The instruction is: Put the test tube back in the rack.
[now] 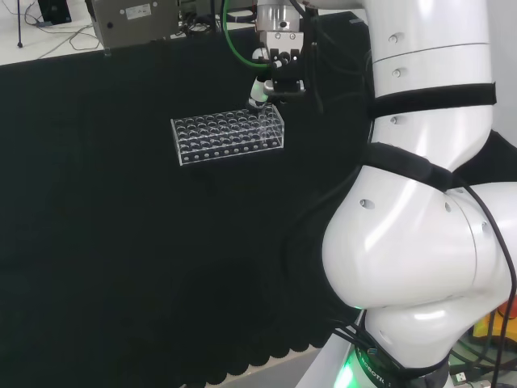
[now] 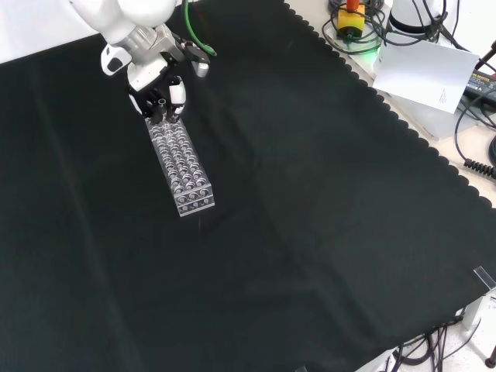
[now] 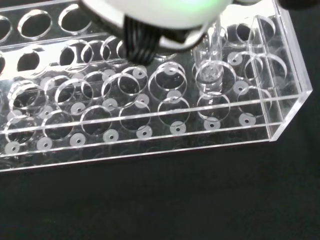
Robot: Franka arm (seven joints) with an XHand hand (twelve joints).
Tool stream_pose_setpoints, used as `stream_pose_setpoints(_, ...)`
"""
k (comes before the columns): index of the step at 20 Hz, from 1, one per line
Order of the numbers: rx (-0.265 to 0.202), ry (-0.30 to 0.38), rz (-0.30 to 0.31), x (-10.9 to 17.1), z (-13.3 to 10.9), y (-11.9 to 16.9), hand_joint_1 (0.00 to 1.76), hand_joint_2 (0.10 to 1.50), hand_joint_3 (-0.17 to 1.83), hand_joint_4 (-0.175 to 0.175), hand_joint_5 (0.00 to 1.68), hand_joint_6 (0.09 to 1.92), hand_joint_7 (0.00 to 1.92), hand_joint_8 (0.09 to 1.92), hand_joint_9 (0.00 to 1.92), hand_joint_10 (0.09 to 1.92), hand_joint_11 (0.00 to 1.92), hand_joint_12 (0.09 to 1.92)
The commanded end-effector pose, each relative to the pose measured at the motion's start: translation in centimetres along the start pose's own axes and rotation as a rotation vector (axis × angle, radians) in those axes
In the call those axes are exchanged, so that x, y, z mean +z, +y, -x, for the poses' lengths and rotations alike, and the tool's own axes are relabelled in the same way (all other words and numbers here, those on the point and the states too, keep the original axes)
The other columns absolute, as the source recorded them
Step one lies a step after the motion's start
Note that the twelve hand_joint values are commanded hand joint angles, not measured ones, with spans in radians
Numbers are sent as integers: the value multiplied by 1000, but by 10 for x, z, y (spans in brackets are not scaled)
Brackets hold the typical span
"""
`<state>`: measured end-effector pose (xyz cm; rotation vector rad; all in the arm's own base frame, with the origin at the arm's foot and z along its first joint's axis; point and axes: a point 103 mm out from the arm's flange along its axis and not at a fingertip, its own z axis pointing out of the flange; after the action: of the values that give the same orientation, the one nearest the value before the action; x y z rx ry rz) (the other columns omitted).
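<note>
Where the head view blurs it, test tube [image 3: 210,70] upright in rack [image 3: 150,120], wrist-side; fingers' [image 2: 177,94] state untellable.

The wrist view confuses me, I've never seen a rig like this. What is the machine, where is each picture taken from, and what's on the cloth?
It is one white robot arm ending in a black and white hand. The head view looks over the arm from behind, the front view looks down from the opposite side, and the wrist view sits by the palm. On the black cloth stands a clear rack of holes. The hand hovers over one end of it. In the wrist view a clear test tube stands in a hole near that end; whether the hand grips it is unclear.
</note>
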<state>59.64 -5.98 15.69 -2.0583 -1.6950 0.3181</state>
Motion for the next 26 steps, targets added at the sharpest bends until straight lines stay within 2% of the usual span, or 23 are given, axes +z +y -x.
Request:
stream_pose_setpoints(1,-27,71,-65,5,2,1,1208,748,367,-163,1035,612,1052,720,1456,87,897,1299)
stream_pose_setpoints(3,-35,80,-63,2,3,0,1172,647,496,-133,899,656,846,849,1368,87,790,1348)
stream_pose_setpoints(6,-44,86,-58,-2,3,-1,1145,580,589,-102,824,687,724,904,1305,87,717,1374)
stream_pose_setpoints(11,-54,94,-38,-7,1,-6,1129,561,603,-71,791,687,665,902,1266,87,676,1379)
stream_pose_setpoints(15,-73,104,-17,-26,0,-16,1124,558,604,-53,768,685,631,907,1238,87,646,1392)
stream_pose_setpoints(26,-115,72,98,-107,-17,-57,1113,558,600,-30,655,687,569,913,1159,87,601,1409)
